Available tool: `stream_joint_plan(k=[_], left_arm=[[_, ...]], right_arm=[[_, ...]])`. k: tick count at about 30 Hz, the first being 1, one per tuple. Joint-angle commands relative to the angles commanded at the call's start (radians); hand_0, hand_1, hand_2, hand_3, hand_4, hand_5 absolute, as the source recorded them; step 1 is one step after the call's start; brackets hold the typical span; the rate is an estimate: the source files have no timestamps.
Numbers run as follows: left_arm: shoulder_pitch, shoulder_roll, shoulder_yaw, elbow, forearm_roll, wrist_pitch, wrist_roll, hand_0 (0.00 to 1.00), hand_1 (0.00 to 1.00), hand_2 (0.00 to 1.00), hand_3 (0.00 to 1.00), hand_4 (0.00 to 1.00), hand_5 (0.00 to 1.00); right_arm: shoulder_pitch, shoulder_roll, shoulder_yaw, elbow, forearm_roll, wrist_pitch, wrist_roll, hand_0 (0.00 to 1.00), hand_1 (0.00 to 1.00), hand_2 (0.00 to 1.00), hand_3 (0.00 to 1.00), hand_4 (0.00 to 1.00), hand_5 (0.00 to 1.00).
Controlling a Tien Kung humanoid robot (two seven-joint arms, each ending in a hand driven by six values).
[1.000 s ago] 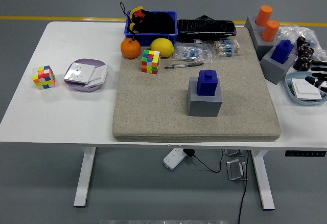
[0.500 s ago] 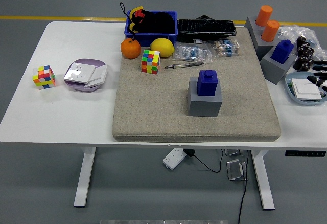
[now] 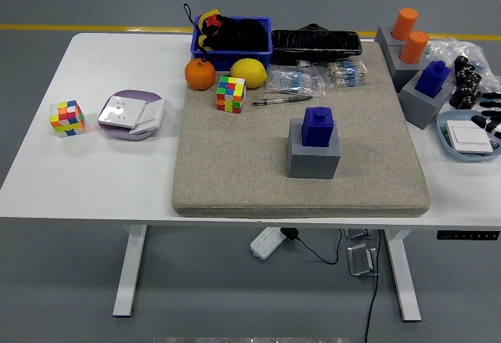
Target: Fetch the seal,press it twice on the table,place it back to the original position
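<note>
The seal [image 3: 318, 126], blue, stands upright on a grey block [image 3: 313, 153] near the middle of the beige mat [image 3: 235, 163], held by nothing. The right hand [image 3: 493, 112] lies well apart at about 3 o'clock from it, at the table's [image 3: 94, 171] right edge over a blue tray [image 3: 462, 147]; only dark fingertips show, so I cannot tell their state. A pen [image 3: 280, 100] lies at 11 o'clock from the seal.

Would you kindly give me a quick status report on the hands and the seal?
Right hand at the table's right edge, holding nothing. Left hand out of view. Blue seal upright on its grey base, mid-mat, untouched. Nothing blocking above it.
</note>
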Motion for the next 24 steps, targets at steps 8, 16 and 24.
stream_joint_plan(k=[8, 16, 24], left_arm=[[0.001, 0.000, -0.001, 0.000, 0.000, 0.000, 0.000, 0.815, 0.815, 0.786, 0.838, 0.789, 0.390], [-0.001, 0.000, -0.001, 0.000, 0.000, -0.001, -0.001, 0.814, 0.815, 0.786, 0.838, 0.791, 0.391], [0.000, 0.000, -0.001, 0.000, 0.000, -0.002, -0.001, 0.815, 0.815, 0.786, 0.838, 0.790, 0.390]], right_arm=[[0.001, -0.001, 0.000, 0.002, 0.001, 0.000, 0.001, 0.846, 0.730, 0.726, 0.735, 0.910, 0.272], [0.002, -0.004, 0.003, 0.002, 0.001, -0.003, 0.005, 0.845, 0.730, 0.726, 0.734, 0.909, 0.272], [0.003, -0.005, 0.003, 0.006, 0.003, -0.001, 0.003, 0.844, 0.729, 0.725, 0.735, 0.908, 0.271]])
